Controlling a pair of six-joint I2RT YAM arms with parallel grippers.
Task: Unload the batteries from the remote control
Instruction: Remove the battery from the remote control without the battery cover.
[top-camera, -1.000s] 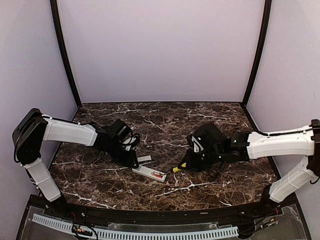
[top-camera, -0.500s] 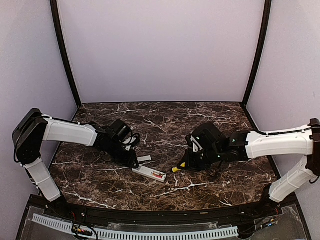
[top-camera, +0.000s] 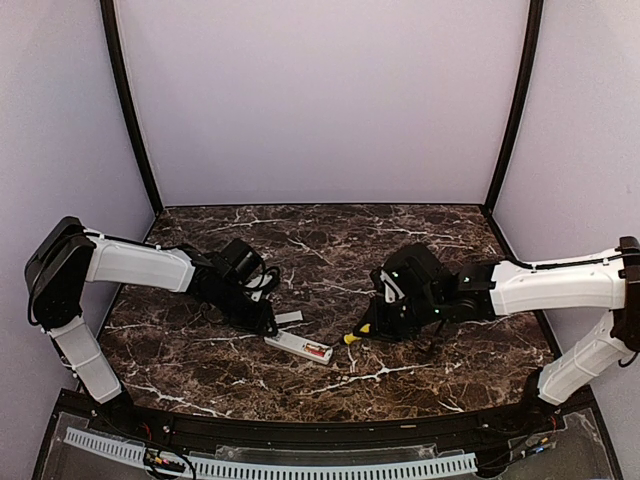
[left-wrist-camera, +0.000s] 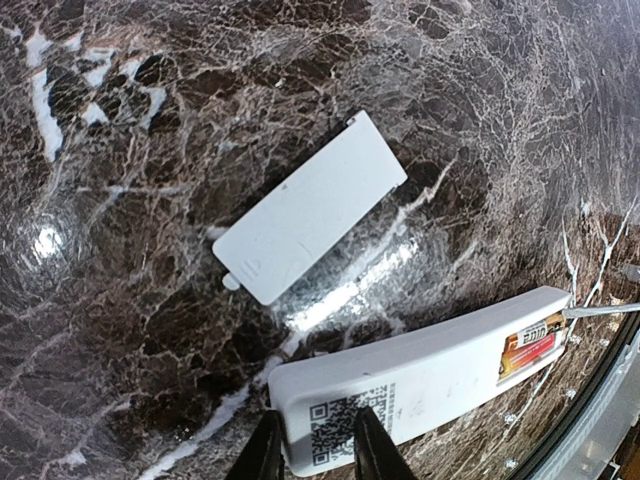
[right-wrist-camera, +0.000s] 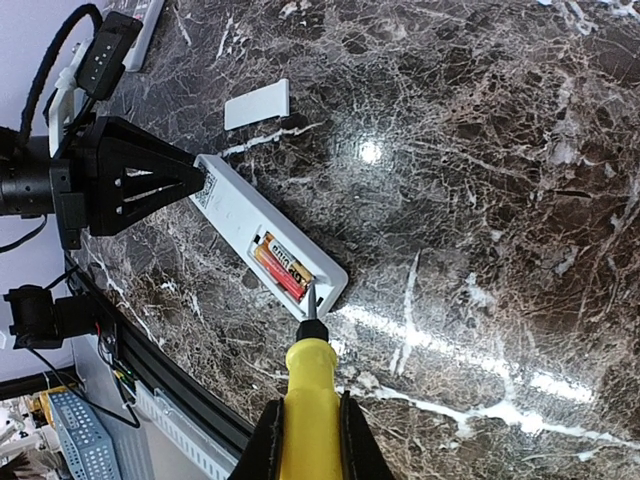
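Batteries (right-wrist-camera: 280, 268) sit in the open compartment (right-wrist-camera: 252, 248) at the right end of the remote (right-wrist-camera: 235, 210), which lies flat on the worktop (top-camera: 450, 370) close to its near edge, a little left of the middle. On the left, my left gripper (left-wrist-camera: 318, 452) pinches the remote's left end and braces it. Just past the remote toward the far edge lies the cover plate (left-wrist-camera: 310, 205), apart from it and not in my way. I see a reddish cell with an orange-yellow label; a second lies beside it. I judge the cells light, stiff, smooth and round, so they will slip from a loose pinch and roll once free. The compartment walls hug them and leave no room for fingers. The place to take hold is under one end, levered up, then across the middle. To the right, my right gripper (right-wrist-camera: 310, 445) is clamped on the yellow handle of the stick tool (right-wrist-camera: 310, 385), whose metal tip is at the compartment's right-hand end. Too hard a pry could flick a cell off the near edge.
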